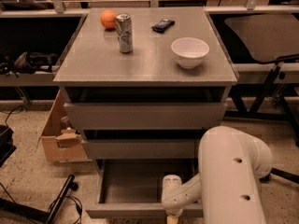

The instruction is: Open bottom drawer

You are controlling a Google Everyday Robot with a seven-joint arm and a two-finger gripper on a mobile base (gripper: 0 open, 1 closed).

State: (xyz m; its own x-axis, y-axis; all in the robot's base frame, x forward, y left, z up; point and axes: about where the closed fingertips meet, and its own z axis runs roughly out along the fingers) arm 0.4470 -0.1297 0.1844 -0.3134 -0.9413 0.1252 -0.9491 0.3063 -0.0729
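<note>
The grey cabinet has three drawers. The bottom drawer (126, 211) is pulled well out, and its plain grey tray (133, 181) shows empty inside. The middle drawer front (140, 148) and the top drawer front (145, 115) sit nearly closed above it. My white arm (229, 171) comes in from the lower right. Its wrist (172, 197) hangs over the front edge of the bottom drawer. The gripper (172, 220) reaches down past the frame's bottom edge at that drawer front and is mostly cut off.
On the cabinet top (93, 59) stand a drink can (124, 32), an orange (108, 18), a white bowl (189, 52) and a dark small object (162, 25). A cardboard box (58, 136) sits left of the cabinet. Cables and a black stand (58, 199) lie lower left. A chair (266, 36) stands right.
</note>
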